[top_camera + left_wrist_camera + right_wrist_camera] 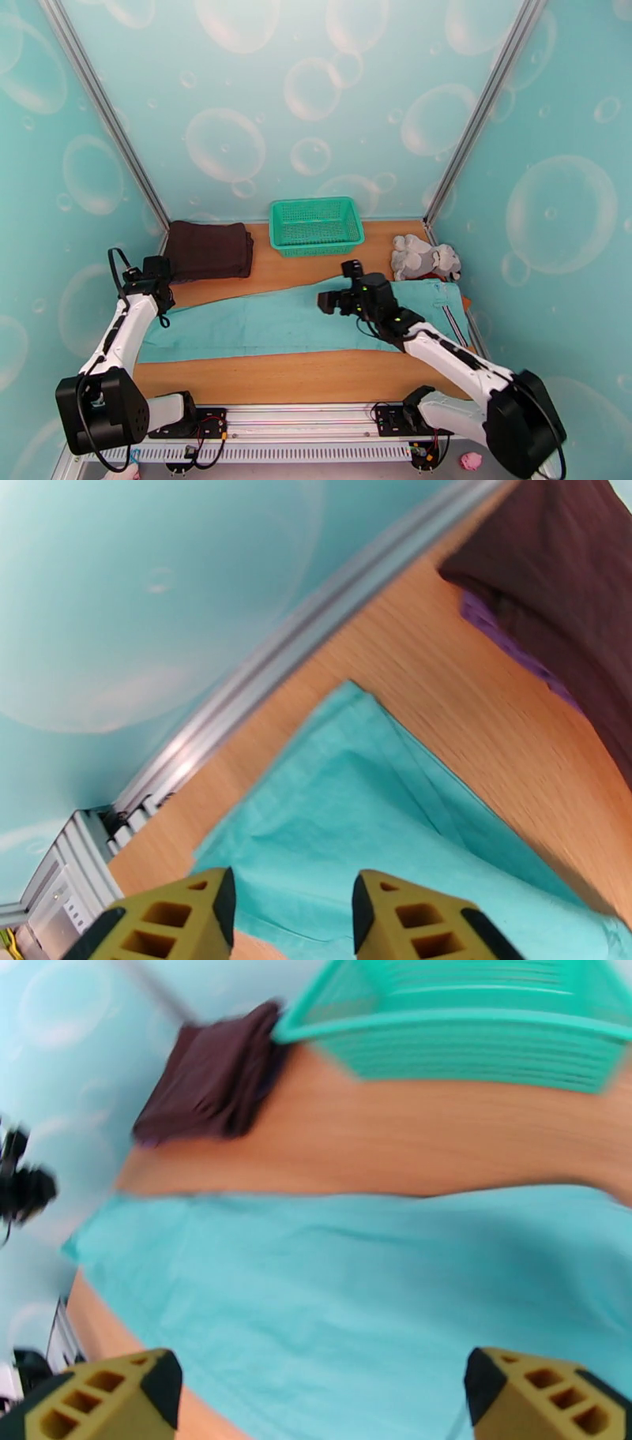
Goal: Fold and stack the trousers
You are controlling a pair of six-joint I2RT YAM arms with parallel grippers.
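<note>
Spread flat across the middle of the top view, on the wooden table (300, 377): the trousers (268, 325), light teal, running lengthwise from left to right, with a pale stripe near the right end.

Above the left end of the cloth: the left pincer (292, 902), fingers (197, 914) apart, nothing between them. Just beyond, in the centre of the left wrist view, a corner of the cloth.

Over the right half of the trousers: the right pincer (316, 1386), fingers (118, 1394) spread wide at the lower corners of the right wrist view, gripping nothing, teal cloth showing across the gap.

Toward the back of the table, upper centre of the top view: a green basket (316, 225). Left of it, close to the left wall: a dark brown folded garment (209, 250), apart from the trousers. Right of the basket, in the far right corner: a grey plush toy (424, 259), just beside the right end of the trousers.
</note>
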